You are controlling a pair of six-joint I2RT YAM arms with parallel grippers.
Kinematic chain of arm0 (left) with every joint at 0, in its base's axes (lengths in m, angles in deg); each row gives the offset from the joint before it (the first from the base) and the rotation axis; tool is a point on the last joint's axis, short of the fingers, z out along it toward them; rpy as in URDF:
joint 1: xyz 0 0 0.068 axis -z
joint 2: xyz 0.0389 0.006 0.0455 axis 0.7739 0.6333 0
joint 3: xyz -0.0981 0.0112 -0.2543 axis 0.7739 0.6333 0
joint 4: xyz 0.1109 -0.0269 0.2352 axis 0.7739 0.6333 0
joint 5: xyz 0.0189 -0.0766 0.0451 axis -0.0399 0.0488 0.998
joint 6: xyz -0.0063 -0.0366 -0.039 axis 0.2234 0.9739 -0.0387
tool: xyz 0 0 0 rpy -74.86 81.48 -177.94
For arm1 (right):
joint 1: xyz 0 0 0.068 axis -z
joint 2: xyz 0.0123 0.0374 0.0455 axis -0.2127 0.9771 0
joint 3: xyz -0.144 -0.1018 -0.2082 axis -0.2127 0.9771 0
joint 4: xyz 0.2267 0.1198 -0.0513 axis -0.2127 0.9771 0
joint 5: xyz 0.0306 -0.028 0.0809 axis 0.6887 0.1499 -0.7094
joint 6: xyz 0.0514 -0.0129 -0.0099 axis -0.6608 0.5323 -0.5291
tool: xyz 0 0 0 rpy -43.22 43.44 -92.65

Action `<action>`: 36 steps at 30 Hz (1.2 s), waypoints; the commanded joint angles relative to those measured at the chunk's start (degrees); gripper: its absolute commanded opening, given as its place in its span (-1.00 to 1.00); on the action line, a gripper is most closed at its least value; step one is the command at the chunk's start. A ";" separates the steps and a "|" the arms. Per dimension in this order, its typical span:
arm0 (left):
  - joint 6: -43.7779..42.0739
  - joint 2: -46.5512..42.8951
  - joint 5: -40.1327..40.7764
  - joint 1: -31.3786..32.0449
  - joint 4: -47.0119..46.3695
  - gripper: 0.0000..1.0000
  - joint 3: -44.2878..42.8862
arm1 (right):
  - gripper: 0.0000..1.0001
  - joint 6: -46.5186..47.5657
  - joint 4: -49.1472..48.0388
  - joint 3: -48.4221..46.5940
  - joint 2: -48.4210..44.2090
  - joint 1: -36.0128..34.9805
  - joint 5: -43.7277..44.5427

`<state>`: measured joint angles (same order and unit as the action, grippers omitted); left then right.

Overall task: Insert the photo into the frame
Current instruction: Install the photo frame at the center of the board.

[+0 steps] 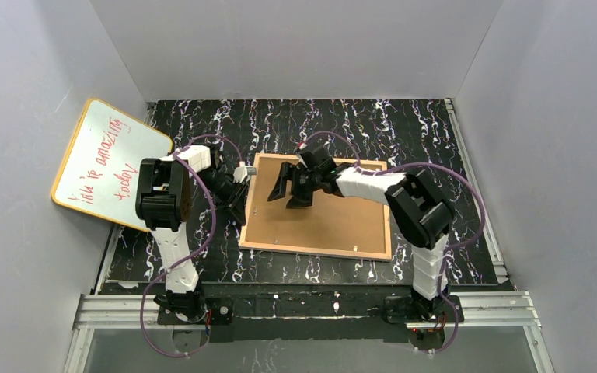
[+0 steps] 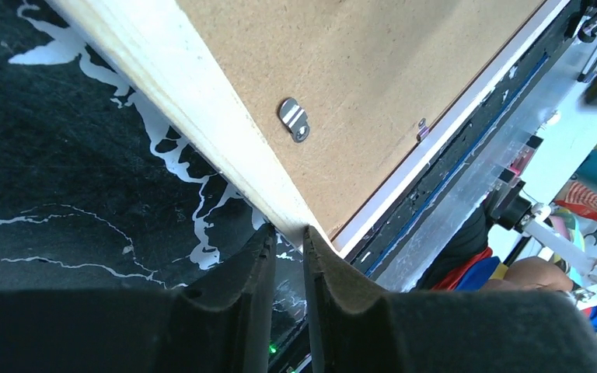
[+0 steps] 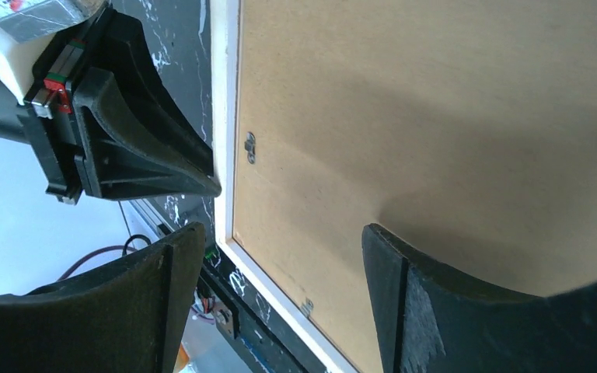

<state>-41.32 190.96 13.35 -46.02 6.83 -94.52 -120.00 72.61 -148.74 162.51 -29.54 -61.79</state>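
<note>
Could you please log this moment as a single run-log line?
frame face-down, backing board in | left tool nearly closed at its rim, grip unclear | right tool open above board | photo unseen

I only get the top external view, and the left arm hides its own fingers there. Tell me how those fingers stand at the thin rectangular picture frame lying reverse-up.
Observer: In the left wrist view the left fingers are nearly together, tips at the pale rim of the thin rectangular picture frame. Whether they pinch it, I cannot tell.
Operator: Check that edge for clips.
Observer: One small metal turn clip sits on the plain brown backing board, just inside the rim.
Operator: Report the right fingers.
Observer: In the right wrist view the right fingers stand wide apart, holding nothing.
</note>
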 commanded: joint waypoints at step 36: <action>4.13 0.67 1.37 -0.21 -5.36 -0.83 2.82 | 0.48 -3.63 -9.76 -13.54 16.97 -8.06 -7.01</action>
<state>-36.12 190.94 12.85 -46.92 5.98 -93.65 -122.78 64.04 -162.53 177.92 -36.76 -68.61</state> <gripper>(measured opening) 0.096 0.746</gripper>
